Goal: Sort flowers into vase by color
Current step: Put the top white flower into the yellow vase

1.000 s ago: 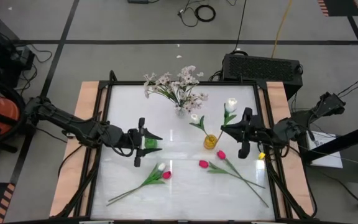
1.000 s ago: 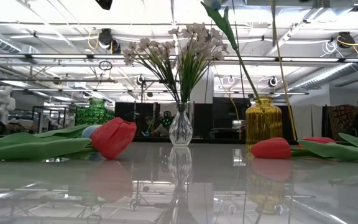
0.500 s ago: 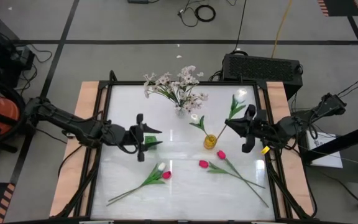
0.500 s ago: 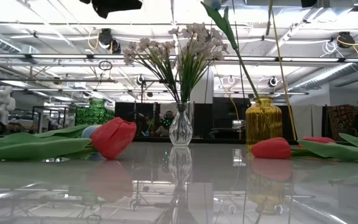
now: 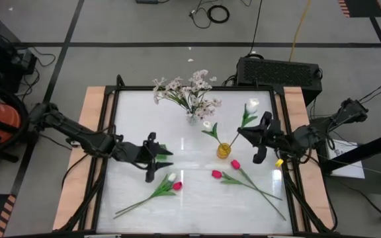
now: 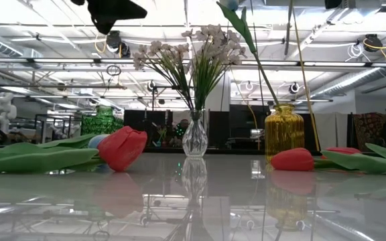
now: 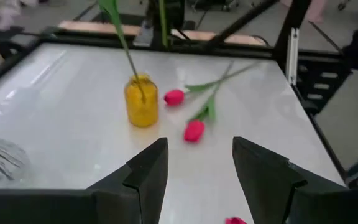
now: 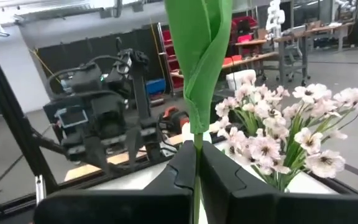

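Note:
My right gripper (image 5: 243,133) is shut on a white tulip (image 5: 252,104), held up beside the yellow vase (image 5: 224,151). The stem's lower end (image 6: 287,40) hangs above that vase (image 6: 284,130). Another white tulip (image 5: 208,125) stands in the yellow vase. A clear vase (image 5: 192,119) holds pale blossom sprays (image 5: 187,92). My left gripper (image 5: 159,157) is open and empty, above a white and a magenta tulip (image 5: 172,182) that lie on the table. Two more magenta tulips (image 5: 225,169) lie near the yellow vase. My right gripper pinches the white tulip's green stem (image 8: 196,163) between its two fingers, below a long leaf (image 8: 201,56). The fingers come level from the table's right side and lie across the stem. The tulip stands roughly upright, flower up, lifted clear of the table.
The two lying magenta tulips' stems (image 5: 263,192) run toward the near right corner. A black box (image 5: 280,69) stands behind the table's far edge. The glossy white tabletop (image 5: 131,119) is framed by a black rail and wooden side boards (image 5: 91,132).
My left gripper has gone down and toward the table's near edge, closer to the white and magenta tulips, still open. My right gripper has carried the white tulip slightly toward the far right, then held it about still.

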You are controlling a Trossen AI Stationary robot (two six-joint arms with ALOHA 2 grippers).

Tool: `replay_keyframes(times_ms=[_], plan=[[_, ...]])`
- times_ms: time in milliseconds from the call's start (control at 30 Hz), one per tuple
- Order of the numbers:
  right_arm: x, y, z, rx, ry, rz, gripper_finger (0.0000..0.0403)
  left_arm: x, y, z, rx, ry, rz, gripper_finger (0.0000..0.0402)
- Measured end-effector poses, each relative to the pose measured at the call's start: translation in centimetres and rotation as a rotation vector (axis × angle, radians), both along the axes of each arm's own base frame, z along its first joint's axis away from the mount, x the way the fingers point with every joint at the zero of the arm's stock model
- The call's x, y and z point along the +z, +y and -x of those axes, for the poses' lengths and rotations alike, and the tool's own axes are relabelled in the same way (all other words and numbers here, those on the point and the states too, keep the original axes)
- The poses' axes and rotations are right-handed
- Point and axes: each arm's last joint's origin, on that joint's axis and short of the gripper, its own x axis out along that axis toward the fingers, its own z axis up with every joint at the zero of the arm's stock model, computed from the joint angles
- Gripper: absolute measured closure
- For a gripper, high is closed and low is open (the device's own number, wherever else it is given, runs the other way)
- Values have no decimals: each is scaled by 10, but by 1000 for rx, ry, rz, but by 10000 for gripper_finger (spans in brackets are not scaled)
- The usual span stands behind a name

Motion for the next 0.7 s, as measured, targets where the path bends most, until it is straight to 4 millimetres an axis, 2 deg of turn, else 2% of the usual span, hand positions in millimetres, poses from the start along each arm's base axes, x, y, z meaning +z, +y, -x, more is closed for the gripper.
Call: replay_keyframes(times_ms=[200,300,367,700], plan=[[-3,-3,2,-74,18,-25,400,3,-6,1,-48,-32,-46,214],[-7,-2,-2,-115,37,-20,400,4,-6,1,-21,-38,29,214],[-10,-1,-5,-128,59,-8,400,-2,-9,0,-11,-15,74,214],[-31,4,-18,-241,148,-26,400,-23,-23,-7,-59,66,36,214]])
